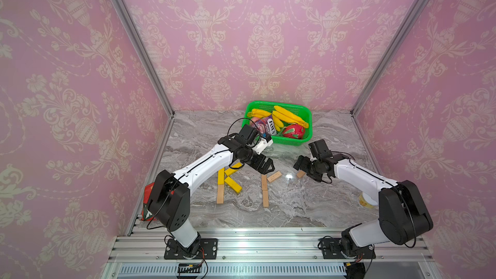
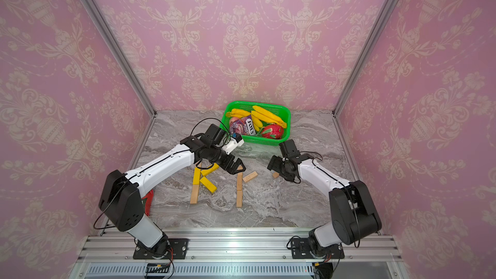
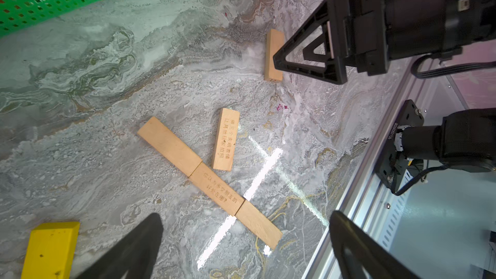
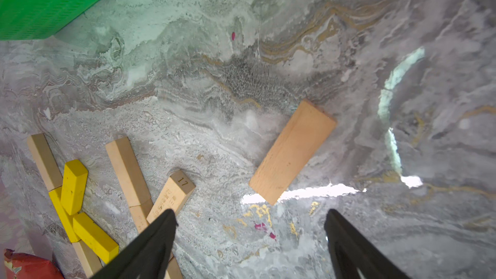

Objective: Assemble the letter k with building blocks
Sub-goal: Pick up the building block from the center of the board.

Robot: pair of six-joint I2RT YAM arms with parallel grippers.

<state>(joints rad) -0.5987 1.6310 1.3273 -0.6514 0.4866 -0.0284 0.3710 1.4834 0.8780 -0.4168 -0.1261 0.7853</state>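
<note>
Just ahead of the right gripper [image 4: 250,212], jaws spread and empty, lies a wood block [image 4: 292,154].

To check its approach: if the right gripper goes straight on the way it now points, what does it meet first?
Probably the loose wooden block, lying flat just ahead of the right gripper, in line with its open jaws, though depth is unclear.
</note>
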